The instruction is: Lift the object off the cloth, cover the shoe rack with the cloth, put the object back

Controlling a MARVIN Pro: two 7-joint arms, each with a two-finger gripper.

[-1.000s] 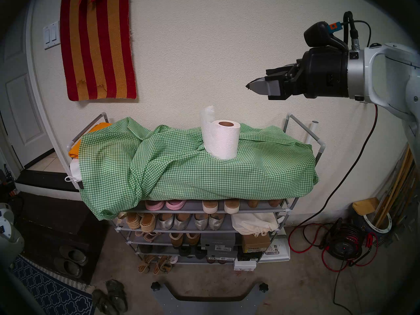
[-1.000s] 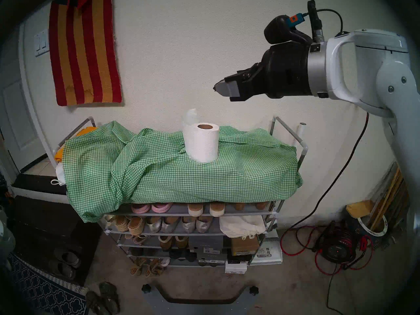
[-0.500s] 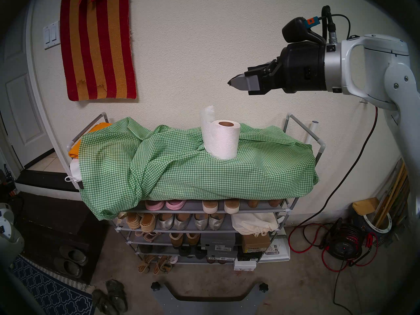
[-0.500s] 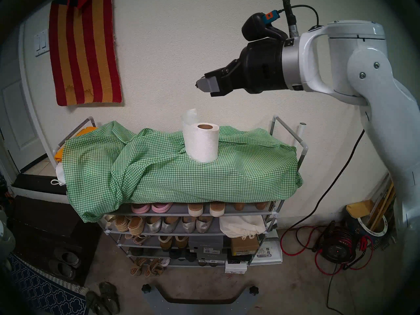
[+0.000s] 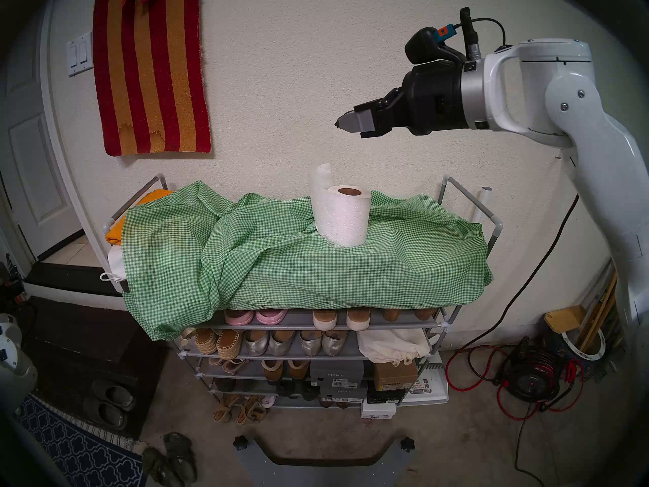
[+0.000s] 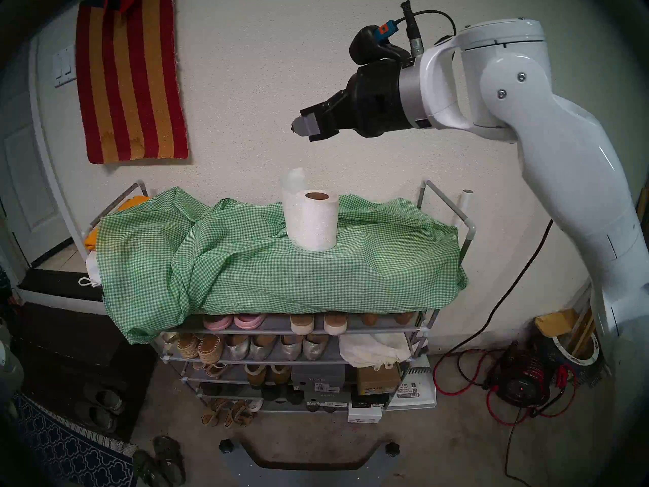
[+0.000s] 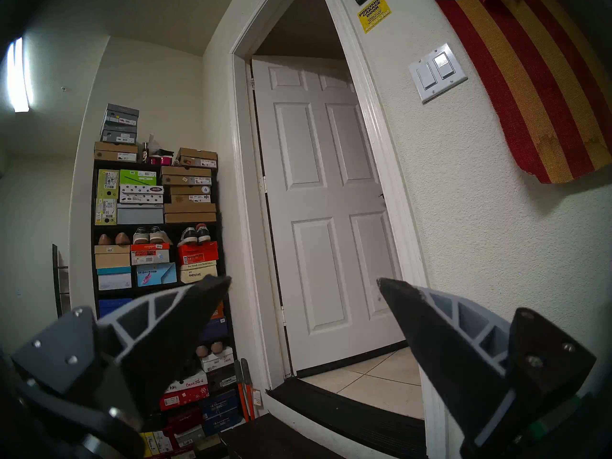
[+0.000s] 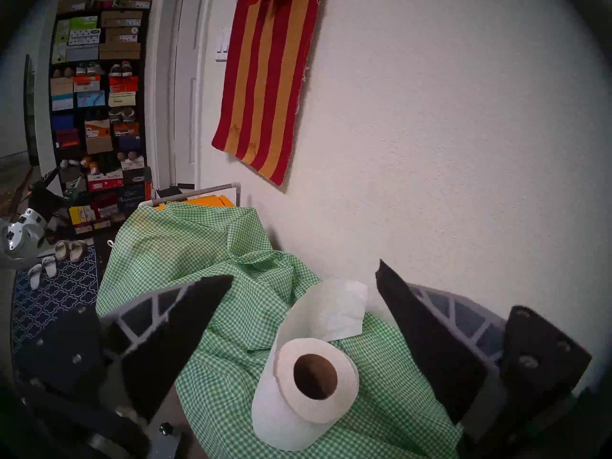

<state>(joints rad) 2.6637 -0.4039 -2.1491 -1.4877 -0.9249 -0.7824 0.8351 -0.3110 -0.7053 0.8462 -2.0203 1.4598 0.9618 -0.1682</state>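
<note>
- Roll (image 5: 341, 215): white embossed paper, brown card core, upright, centre of head view; loose sheet sticks up at its back left. It stands on the cloth, on top of the rack.
- Cloth (image 5: 281, 258): thin green/white gingham, rumpled, bunched into folds left of centre; one corner hangs low at lower left, past the 2nd shelf.
- Rack (image 5: 493, 229): grey metal tubes, white plastic joints, grey fabric shelves; raised side rails stick out at both ends of the cloth. Lower tiers show shoes, shoeboxes, a white drawstring bag.
- Orange cloth (image 5: 114, 231): folded, peeks out at the rack's left end.
- R tool (image 5: 339, 122): upper right of head view, above and just right of the roll, well apart from it. Wrist view shows the black wedge fingers (image 8: 172, 332) spread wide, nothing between them, roll (image 8: 308, 392) low between them in frame.
- L tool (image 7: 303, 282): fingers spread, empty, facing a white panel door (image 7: 324, 200) and a dark shelf of shoeboxes (image 7: 155, 223) at left.
- Room: cream textured wall; red/orange striped rug (image 5: 151, 71) hung upper left; light switch beside it; bare concrete floor; red cable reel (image 5: 530, 381) lower right; blue patterned mat lower left.
</note>
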